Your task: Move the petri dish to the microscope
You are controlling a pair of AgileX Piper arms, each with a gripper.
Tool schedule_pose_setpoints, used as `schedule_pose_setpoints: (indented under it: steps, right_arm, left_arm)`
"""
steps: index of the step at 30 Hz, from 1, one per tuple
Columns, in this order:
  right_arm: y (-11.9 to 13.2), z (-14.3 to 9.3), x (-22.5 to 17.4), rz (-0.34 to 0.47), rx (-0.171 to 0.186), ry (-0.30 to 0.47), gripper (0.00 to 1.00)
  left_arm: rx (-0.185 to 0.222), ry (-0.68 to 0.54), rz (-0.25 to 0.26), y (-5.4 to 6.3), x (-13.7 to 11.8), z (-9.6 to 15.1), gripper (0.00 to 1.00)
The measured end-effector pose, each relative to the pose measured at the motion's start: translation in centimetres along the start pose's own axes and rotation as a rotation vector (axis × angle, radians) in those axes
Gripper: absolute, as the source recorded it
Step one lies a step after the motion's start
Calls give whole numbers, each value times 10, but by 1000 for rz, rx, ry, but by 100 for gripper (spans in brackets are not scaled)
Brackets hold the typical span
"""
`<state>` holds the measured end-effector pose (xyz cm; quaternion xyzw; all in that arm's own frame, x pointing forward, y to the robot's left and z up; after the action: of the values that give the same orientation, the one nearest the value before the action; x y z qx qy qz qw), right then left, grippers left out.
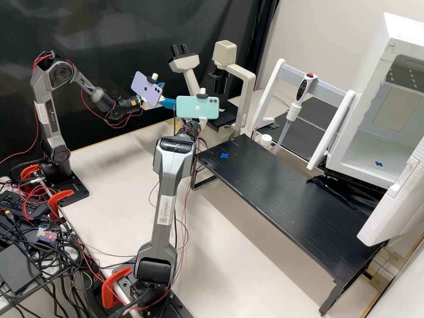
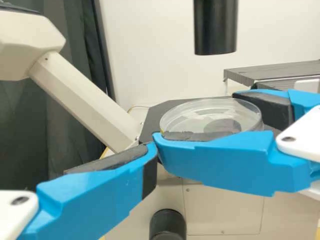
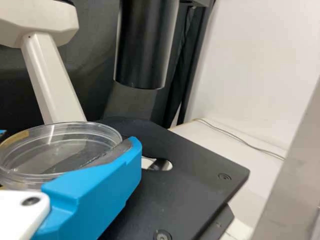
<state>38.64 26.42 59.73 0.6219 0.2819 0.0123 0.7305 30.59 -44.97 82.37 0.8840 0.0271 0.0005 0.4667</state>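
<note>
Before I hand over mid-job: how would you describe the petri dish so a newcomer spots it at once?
Start at the big beige microscope, then follow its hanging black cylinder down towards the flat black stage. Near it, the petri dish is the shallow, round thing between the right gripper's blue fingers; unlike stage and cylinder, it is see-through.

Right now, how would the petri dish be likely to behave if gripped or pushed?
The petri dish is probably stiff but fragile, given its thin clear wall. That smooth wall might slip when squeezed. Being broad and shallow, it seems unlikely to tip.
</note>
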Motion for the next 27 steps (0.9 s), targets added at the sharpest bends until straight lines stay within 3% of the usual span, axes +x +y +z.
schedule_pose_setpoints:
  steps: [25,27]
  right_arm:
    - [17,15,24,-99,-42,-52,0]
    - [21,16,19,-115,-29,-56,0]
  left_arm:
    - [-1,2,0,0,0,0,100]
    - [-3,4,1,0,0,0,100]
